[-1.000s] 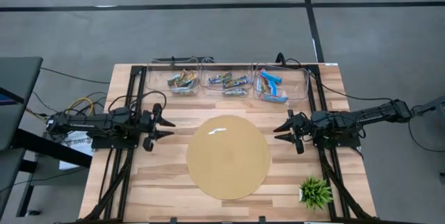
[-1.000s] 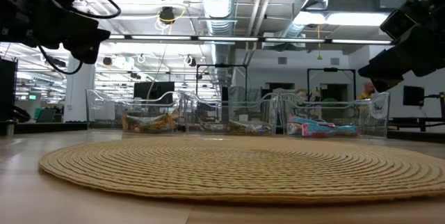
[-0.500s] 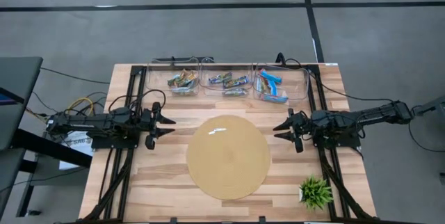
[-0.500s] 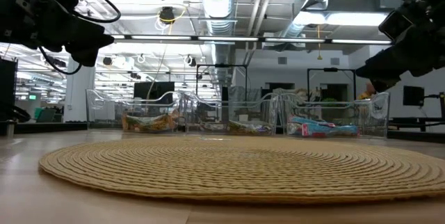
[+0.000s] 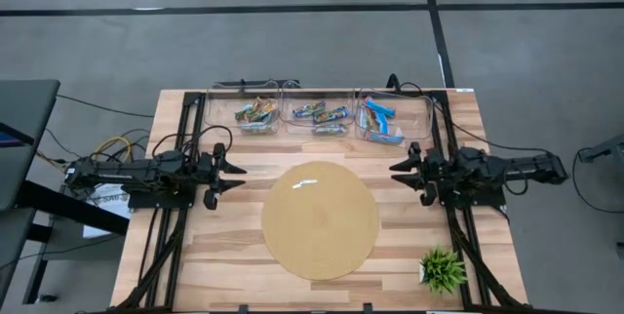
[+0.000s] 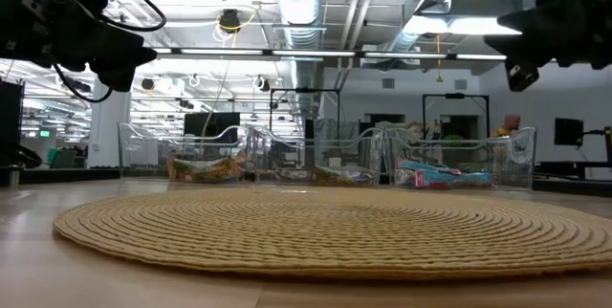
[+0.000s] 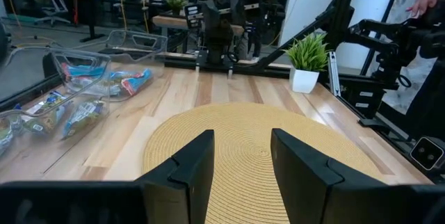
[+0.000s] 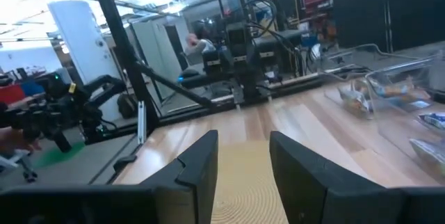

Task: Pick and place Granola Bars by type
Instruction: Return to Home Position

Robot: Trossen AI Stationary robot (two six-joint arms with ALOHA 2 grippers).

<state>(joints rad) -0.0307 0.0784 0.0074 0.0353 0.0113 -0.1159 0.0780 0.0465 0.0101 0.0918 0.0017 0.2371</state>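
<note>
- Left gripper (image 5: 237, 177) is hovering just off the left edge of the round mat (image 5: 320, 218), fingers apart, holding nothing.
- Right gripper (image 5: 398, 176) is hovering off the mat's right edge, near the right bin (image 5: 426, 117), fingers apart, gripping nothing.
- Granola bars (image 5: 320, 114) are all sitting in three clear bins along the far edge of the table (image 5: 244, 255): yellowish ones in the left bin (image 5: 213, 109), mixed colours in the middle bin (image 5: 289, 127), blue ones in the right bin.
- Plant (image 5: 443, 269) is standing at the near right corner.
</note>
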